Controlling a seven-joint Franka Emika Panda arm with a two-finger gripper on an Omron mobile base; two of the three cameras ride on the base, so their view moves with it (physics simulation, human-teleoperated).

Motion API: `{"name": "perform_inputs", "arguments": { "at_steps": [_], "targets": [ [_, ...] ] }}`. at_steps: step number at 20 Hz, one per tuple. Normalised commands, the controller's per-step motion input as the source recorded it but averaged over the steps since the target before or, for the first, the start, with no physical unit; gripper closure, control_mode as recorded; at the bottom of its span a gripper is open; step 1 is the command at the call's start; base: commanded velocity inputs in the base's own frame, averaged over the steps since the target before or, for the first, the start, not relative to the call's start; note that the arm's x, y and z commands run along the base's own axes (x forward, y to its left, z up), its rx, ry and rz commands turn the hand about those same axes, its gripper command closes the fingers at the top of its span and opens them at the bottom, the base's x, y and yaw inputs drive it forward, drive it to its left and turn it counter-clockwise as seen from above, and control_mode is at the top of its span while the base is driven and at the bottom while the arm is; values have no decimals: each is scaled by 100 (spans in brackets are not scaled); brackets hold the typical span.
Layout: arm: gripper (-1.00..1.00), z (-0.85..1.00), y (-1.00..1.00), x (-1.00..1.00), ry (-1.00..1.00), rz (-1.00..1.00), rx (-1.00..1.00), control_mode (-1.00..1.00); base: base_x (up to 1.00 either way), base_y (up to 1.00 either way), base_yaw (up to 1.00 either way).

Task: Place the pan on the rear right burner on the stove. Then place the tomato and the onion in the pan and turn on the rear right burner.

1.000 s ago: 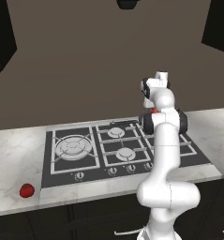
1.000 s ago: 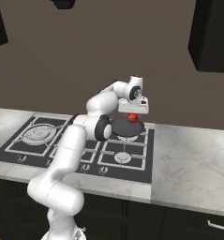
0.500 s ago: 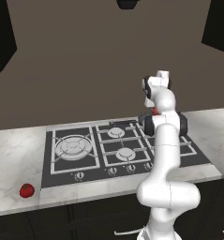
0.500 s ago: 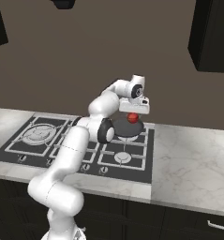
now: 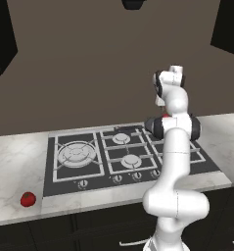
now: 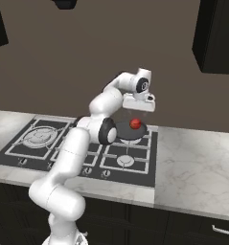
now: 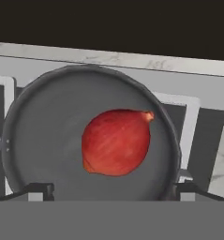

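Your tool (image 7: 111, 190) hangs released, fingertips (image 7: 41, 190) spread wide, directly above the pan (image 7: 43, 136). The pan sits on the far right part of the stove (image 6: 144, 165); its handle (image 5: 129, 128) runs leftward. The onion (image 7: 116, 142) lies in the pan, its pointed tip aimed away from the handle. The tomato (image 5: 28, 199) rests on the desk (image 5: 11, 164), near left.

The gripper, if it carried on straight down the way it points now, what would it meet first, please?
Most likely the red onion, which lies in the pan right below the open gripper. How far below is hard to judge; in the right base view the onion sits clearly under the hand.
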Motion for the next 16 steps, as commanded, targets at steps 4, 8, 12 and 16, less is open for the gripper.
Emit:
{"name": "perform_inputs", "arguments": {
  "at_steps": [4, 8, 12, 16],
  "targets": [
    [-100, 40, 12, -29, -10, 0, 0, -100, 0, 0, 0],
    [-100, 69, 65, -94, -9, 0, 0, -100, 0, 0, 0],
    [-100, 44, 92, -100, -9, 0, 0, -100, 0, 0, 0],
    [-100, 23, 99, -100, -11, -2, -1, -100, 0, 0, 0]
  ]
}}
